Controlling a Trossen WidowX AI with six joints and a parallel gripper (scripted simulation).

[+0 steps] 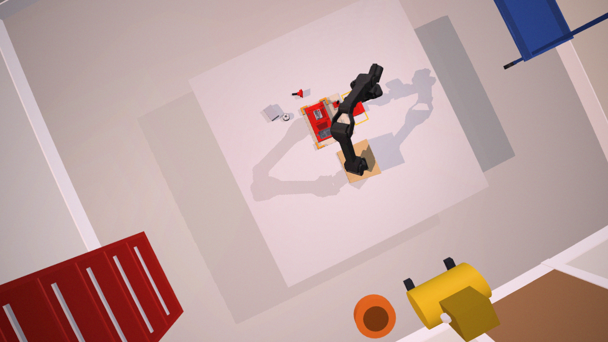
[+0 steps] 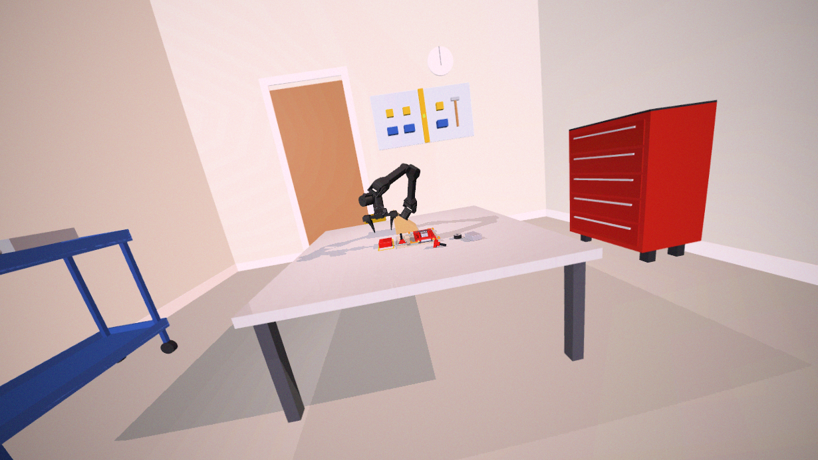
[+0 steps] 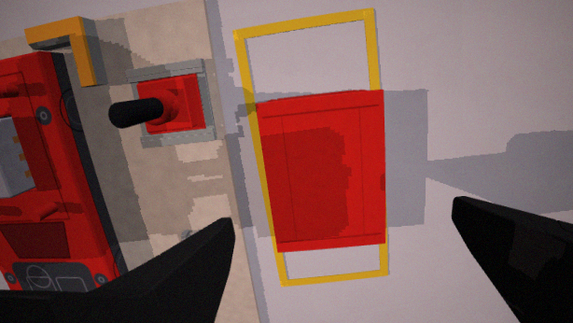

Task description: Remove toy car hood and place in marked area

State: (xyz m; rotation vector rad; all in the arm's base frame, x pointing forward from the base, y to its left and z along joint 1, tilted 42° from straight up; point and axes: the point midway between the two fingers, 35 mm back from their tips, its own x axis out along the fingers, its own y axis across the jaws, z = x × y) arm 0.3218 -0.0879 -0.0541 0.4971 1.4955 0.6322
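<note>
The red hood (image 1: pixel 359 108) (image 2: pixel 384 242) (image 3: pixel 322 177) lies on the table at the marked area, a yellow outline (image 1: pixel 362 121) (image 3: pixel 303 22). Outline shows above and below the hood in the wrist view; the hood covers part of its right line, so whether that edge is inside cannot be told. My gripper (image 2: pixel 383 230) (image 3: pixel 342 218) is open and empty above the hood, with a finger out to each side and no contact visible. The arm hides its fingers in the top view. The red toy car (image 1: pixel 312 123) (image 2: pixel 423 234) (image 3: pixel 89 229) stands beside the area, its engine bay exposed.
A red piece with a black handle (image 1: pixel 335 104) (image 3: pixel 187 103) sits in a grey holder between car and hood. A similar red piece (image 1: pixel 300 93) (image 2: pixel 437 243), a small wheel (image 1: pixel 285 116) (image 2: pixel 457 236) and a grey block (image 1: pixel 270 112) (image 2: pixel 473 236) lie beyond the car.
</note>
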